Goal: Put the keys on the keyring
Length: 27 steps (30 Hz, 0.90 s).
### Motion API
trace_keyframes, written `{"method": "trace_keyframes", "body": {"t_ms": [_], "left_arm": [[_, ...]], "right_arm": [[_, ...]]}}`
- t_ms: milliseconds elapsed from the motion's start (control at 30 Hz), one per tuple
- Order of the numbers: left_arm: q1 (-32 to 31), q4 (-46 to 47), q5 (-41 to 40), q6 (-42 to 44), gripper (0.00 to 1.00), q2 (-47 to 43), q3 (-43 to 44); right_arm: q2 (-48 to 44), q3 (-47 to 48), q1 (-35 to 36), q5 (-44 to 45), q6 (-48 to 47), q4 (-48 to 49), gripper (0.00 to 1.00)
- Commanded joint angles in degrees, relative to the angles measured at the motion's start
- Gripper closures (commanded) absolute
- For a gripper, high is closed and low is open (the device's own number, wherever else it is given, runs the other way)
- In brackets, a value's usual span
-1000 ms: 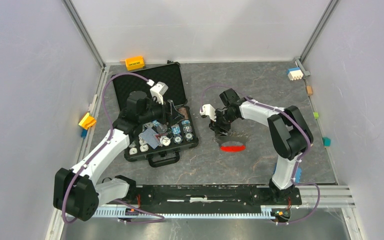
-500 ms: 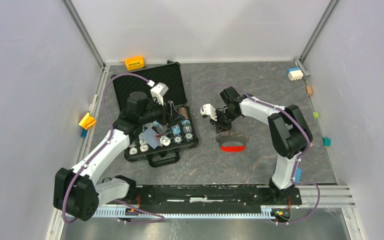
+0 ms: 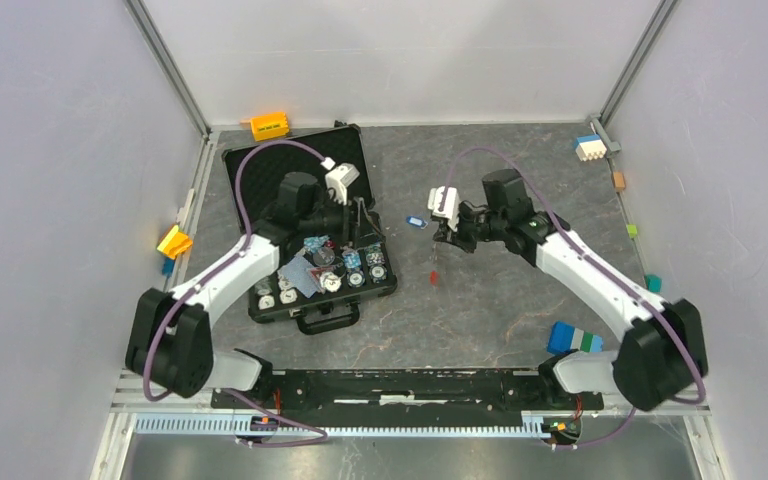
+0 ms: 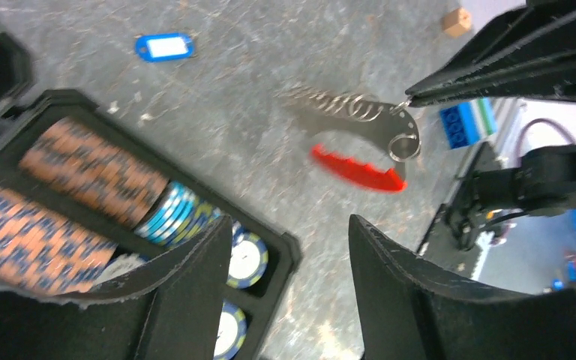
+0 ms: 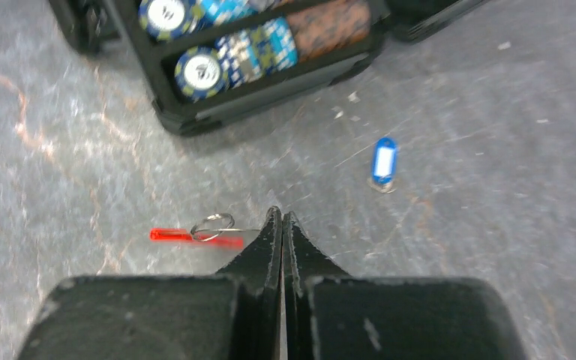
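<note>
R arm [image 3: 585,270] stretched fwd, jaws pinching keyring [image 4: 375,124] aloft, L arm [image 3: 225,280] over case [image 3: 290,165], jaws spread

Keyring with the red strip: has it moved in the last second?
Yes. The keyring has shifted left, toward the black case, and now dangles from the shut right gripper instead of lying flat on the table.

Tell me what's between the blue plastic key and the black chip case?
Only bare grey tabletop with pale specks separates the small blue plastic key from the black chip case, in the right wrist view.
</note>
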Motion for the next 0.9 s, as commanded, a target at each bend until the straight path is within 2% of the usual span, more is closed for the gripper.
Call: {"method": "trace_keyframes", "body": {"t_ms": [0, 133, 333, 433, 567, 733, 867], "left_arm": [[-3.2, 2.9, 3.9, -12.3, 0.36, 5.0, 7.0], [-5.8, 4.4, 9.5, -23.3, 0.36, 10.7, 10.9], [-9.0, 14.5, 13.6, -36.6, 0.34, 15.8, 10.5], [-9.4, 17.6, 14.1, -37.8, 0.34, 16.6, 10.1], [-9.4, 16.0, 12.4, -28.6, 0.35, 15.1, 10.5], [-9.6, 11.0, 10.8, -7.2, 0.35, 9.6, 11.4], [-9.6, 10.4, 13.1, 9.7, 0.36, 4.5, 9.6]], "right_arm": [[-7.6, -4.3, 0.0, 3.5, 13.4, 17.1, 1.00], [-12.2, -8.2, 0.4, 6.8, 17.4, 24.5, 1.00], [-16.4, -12.6, 0.6, 8.8, 20.4, 32.4, 1.00], [-16.8, -12.7, 0.6, 7.5, 19.8, 31.4, 1.00], [-17.4, -12.6, 0.5, 3.5, 14.5, 26.8, 1.00], [-19.2, -13.2, 0.6, -0.9, 8.6, 21.1, 1.00], [-20.6, -14.1, 0.6, -4.7, 7.3, 19.8, 1.00]]}}
